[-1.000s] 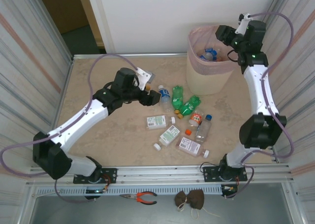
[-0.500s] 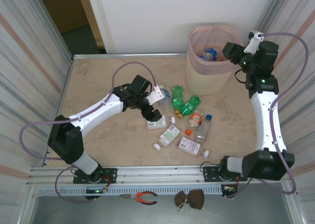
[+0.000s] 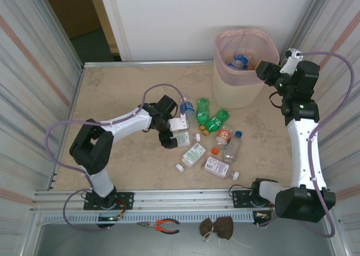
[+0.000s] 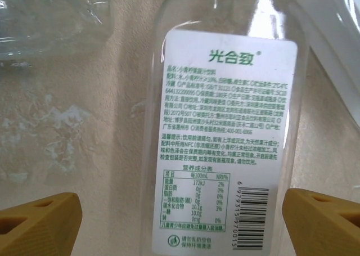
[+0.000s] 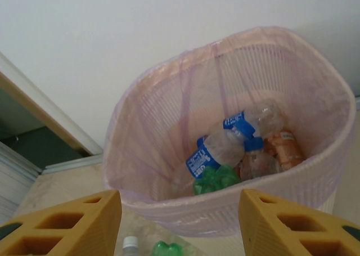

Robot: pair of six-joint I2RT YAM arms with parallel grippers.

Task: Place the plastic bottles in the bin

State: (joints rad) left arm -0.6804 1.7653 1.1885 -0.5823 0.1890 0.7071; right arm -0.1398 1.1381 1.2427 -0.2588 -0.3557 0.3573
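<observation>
- Roughly, the job is partway done: several plastic bottles (image 5: 219, 152) lie in the bin (image 5: 140, 126), and about eight loose bottles (image 3: 194, 153) wait on the table (image 3: 112, 98) near its foot.
- The left gripper (image 4: 180, 228) is spread wide and empty, straddling a flat white-labelled bottle (image 4: 228, 126) without touching it.
- That bottle lies flat with its long axis across the table and its cap toward the right arm's side.
- The right gripper (image 5: 183, 222) hovers agape by the bin, holding nothing.

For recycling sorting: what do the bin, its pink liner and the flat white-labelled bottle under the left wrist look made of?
The bin looks like matte cream plastic, its wall a fine lattice. Its liner seems thin translucent pink film, creased over the rim. The flat bottle appears clear glossy plastic, tabletop showing through its edges; the label could be paper or film.
</observation>
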